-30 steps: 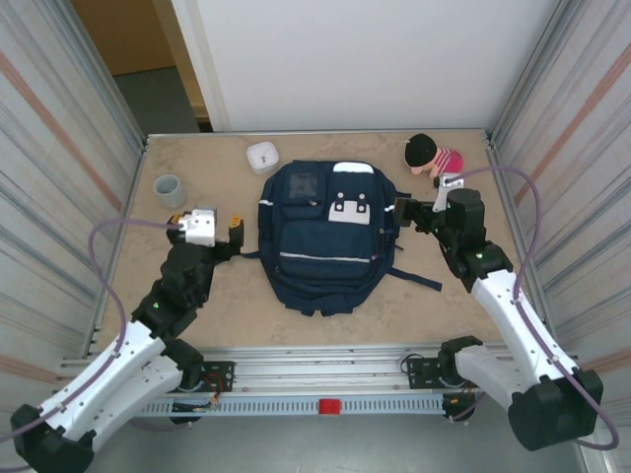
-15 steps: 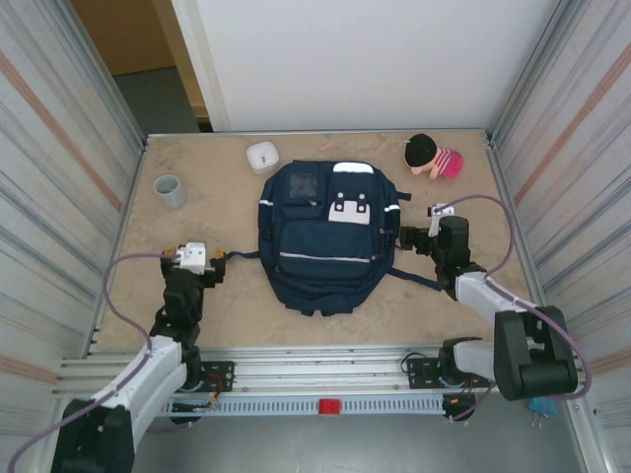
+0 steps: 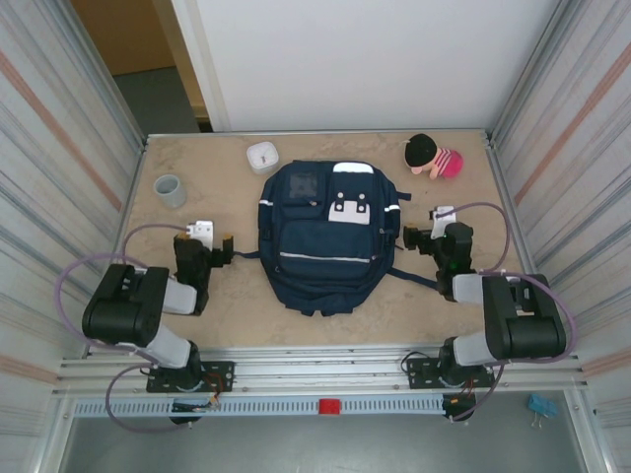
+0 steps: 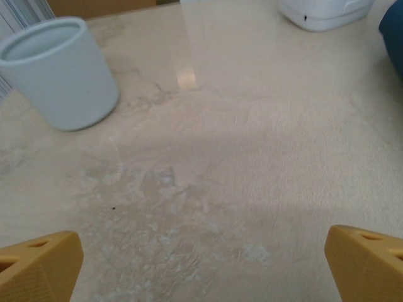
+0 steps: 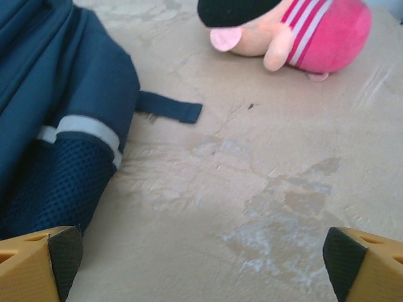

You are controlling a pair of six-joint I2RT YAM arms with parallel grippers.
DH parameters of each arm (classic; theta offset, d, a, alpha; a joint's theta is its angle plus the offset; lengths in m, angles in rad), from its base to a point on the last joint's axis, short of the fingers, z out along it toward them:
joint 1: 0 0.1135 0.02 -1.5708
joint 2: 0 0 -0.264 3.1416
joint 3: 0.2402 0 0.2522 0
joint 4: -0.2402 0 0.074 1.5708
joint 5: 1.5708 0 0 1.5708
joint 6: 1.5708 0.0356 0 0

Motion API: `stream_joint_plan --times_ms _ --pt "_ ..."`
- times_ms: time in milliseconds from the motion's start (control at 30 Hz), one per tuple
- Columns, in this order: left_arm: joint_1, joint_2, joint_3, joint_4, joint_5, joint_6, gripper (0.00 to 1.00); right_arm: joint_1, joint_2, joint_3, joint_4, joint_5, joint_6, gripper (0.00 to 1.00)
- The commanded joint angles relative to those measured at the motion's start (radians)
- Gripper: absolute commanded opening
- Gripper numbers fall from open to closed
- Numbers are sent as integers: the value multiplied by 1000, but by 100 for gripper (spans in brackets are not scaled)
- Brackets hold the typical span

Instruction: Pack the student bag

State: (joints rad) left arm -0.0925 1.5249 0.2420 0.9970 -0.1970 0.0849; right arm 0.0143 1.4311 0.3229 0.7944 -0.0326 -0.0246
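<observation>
Now arms folded back, left tool (image 4: 201,267), right tool (image 5: 200,264) spread wide, student bag (image 3: 325,251) unmoved.

Plush doll (image 5: 296,34) cropped at top, student bag (image 5: 56,94) cut off at left

Overhead camera looks down on the whole beige table (image 3: 227,315). Wrist cameras skim it closely: left shares the pale grey cup (image 4: 60,72), upper left; right, the navy striped fabric backpack (image 5: 56,94).
</observation>
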Motion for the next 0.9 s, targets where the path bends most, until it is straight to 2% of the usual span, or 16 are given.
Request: stream_joint_plan --times_ms 0,67,133,167,233,267,867 --pt "78 -7 108 -72 61 -77 99 -51 145 12 205 -99 50 99" --pt "48 -21 153 -189 57 -54 99 -78 93 76 -11 -114 73 99" --pt "48 -14 131 -130 22 -65 99 -90 127 65 76 -109 96 99" --pt "47 -18 148 -175 19 -65 99 -91 107 84 -3 -102 100 99" --pt "41 -13 147 -162 23 -56 99 -90 120 73 50 -98 99 99" --pt "42 -15 146 -162 26 -54 99 -89 109 80 7 -96 100 99" --pt "41 -17 148 -173 47 -48 99 -89 113 76 23 -95 100 99"
